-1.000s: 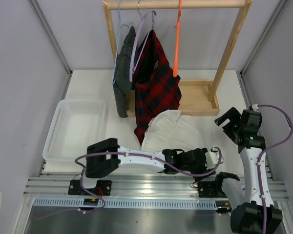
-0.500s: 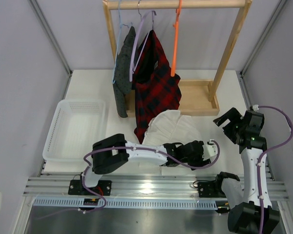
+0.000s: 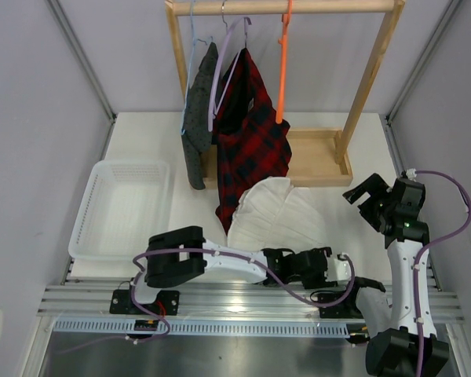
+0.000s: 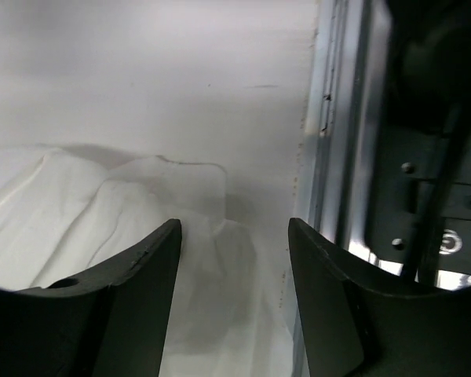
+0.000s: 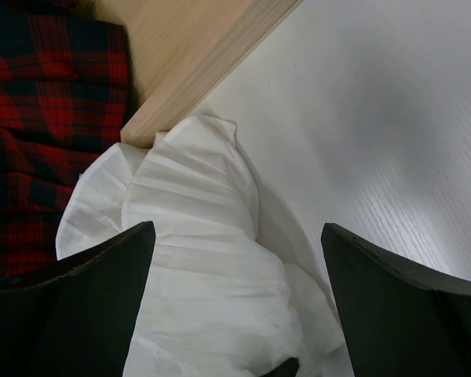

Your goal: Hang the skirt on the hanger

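One skirt (image 3: 279, 212) is lying on the desk (image 3: 141, 140); three hangers (image 3: 217, 86) are dangling behind it, one an orange hanger (image 3: 283, 71); the left claw (image 4: 231, 228) and right claw (image 5: 237, 232) are both gaping open near the skirt.

White skirt, orange hanger, plaid beside them
The skirt (image 3: 279, 208) is plain white; the hanger (image 3: 283, 71) is bright orange. The plaid garment (image 3: 255, 149) is red and black, the basket (image 3: 122, 208) white mesh, and the rack (image 3: 369, 78) pale wood.

We've got the skirt (image 3: 276, 212) flat on the worktop (image 3: 141, 133) just in front of the rack (image 3: 369, 86). The basket (image 3: 122, 208) sits off to its left, and the hanger (image 3: 282, 71) is up on the rail, right of the hung clothes (image 3: 251, 141).
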